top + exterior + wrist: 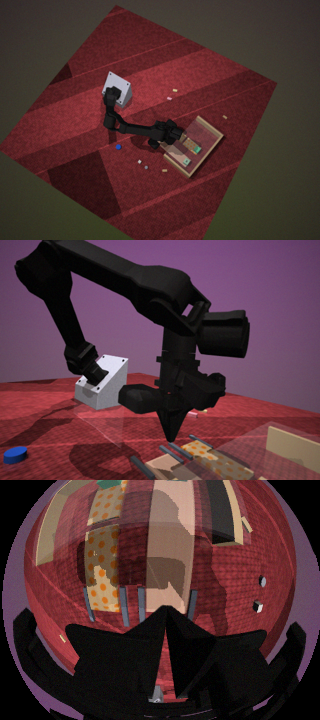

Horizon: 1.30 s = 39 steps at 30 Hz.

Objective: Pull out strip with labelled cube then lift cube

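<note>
The plain peach strip (175, 151) (164, 462) (172, 535) is in one piece. The labelled cube (186, 161), pale green with a dark X, sits on its far end. The orange-dotted strip (190, 143) (222, 462) (102, 547) is broken by a gap, seen in the wrist view; a plain green cube (197, 149) (109, 484) sits on its far piece. My gripper (170, 440) (166, 610) is shut and empty, pointing down above the peach strip's near end. The arm hides the fingertips in the top view.
A wooden frame (176, 166) (292, 446) with a see-through cover stands over the strips' far parts. Grey rails (142, 467) (192, 605) flank the near ends. A blue disc (118, 146) (14, 455), white cube (139, 161) (258, 607) and pink block (169, 98) (192, 414) lie outside.
</note>
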Each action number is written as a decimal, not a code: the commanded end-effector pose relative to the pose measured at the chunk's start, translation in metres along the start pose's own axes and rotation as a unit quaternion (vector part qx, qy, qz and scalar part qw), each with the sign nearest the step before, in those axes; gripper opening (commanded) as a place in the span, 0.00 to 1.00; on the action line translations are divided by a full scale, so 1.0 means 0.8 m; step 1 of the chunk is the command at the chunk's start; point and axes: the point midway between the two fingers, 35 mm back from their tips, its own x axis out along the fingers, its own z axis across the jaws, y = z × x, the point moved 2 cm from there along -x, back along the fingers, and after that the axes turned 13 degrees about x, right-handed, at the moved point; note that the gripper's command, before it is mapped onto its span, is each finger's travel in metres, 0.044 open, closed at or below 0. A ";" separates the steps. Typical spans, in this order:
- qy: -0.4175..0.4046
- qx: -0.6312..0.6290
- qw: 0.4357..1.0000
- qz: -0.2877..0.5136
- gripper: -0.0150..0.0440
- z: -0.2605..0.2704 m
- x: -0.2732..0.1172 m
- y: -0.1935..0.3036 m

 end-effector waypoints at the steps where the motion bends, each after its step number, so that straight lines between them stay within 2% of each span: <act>1: 0.001 -0.002 1.000 0.001 0.25 0.000 0.011 0.000; 22: 0.002 -0.002 1.000 0.001 0.25 -0.004 0.053 -0.001; 39: 0.002 -0.002 1.000 0.001 0.25 -0.004 0.055 -0.001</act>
